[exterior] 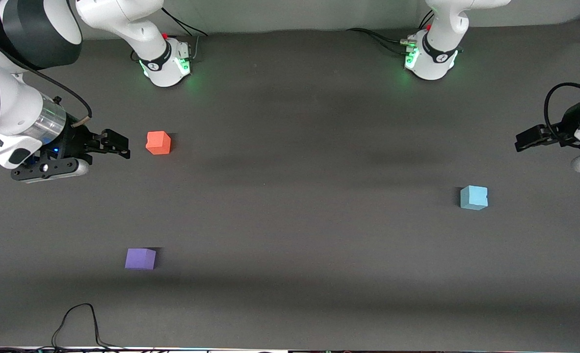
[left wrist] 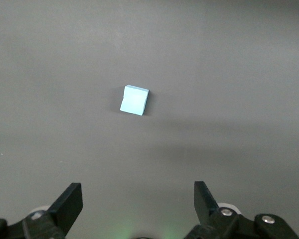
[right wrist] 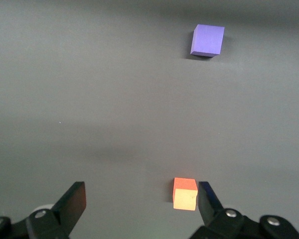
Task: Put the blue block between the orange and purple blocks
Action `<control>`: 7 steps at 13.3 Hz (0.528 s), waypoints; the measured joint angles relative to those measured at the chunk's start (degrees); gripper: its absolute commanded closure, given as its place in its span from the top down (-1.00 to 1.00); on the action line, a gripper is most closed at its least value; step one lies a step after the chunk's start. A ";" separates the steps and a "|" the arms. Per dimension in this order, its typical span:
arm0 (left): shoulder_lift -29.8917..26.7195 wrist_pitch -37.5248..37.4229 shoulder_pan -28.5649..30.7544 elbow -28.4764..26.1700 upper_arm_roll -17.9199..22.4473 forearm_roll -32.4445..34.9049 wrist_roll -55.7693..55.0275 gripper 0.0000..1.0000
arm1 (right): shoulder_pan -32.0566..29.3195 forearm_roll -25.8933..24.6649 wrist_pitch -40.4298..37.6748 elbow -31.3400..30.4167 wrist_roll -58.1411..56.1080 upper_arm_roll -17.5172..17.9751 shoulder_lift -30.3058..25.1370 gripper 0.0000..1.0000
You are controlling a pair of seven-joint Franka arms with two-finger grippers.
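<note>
The blue block (exterior: 473,197) sits on the dark table toward the left arm's end; it also shows in the left wrist view (left wrist: 134,100). The orange block (exterior: 158,142) and the purple block (exterior: 140,259) sit toward the right arm's end, the purple one nearer the front camera. Both show in the right wrist view, orange (right wrist: 185,193) and purple (right wrist: 207,40). My left gripper (exterior: 528,138) (left wrist: 138,199) is open and empty, up over the table apart from the blue block. My right gripper (exterior: 118,145) (right wrist: 139,201) is open and empty, up beside the orange block.
The dark grey table (exterior: 300,196) bears only the three blocks. The right arm's base (exterior: 168,63) and the left arm's base (exterior: 431,60) stand along the edge farthest from the front camera. A black cable (exterior: 79,321) loops at the edge nearest it.
</note>
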 measured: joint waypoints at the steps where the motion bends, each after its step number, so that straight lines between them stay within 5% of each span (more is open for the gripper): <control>1: 0.38 -0.31 0.00 0.00 0.00 0.00 0.00 1.00 | 0.00 0.00 0.00 0.00 0.00 -0.05 0.00 1.00; 7: 1.16 2.02 -0.01 -4.71 -0.01 0.20 -1.43 1.00 | -0.04 0.00 0.04 0.13 0.00 -0.27 0.00 1.00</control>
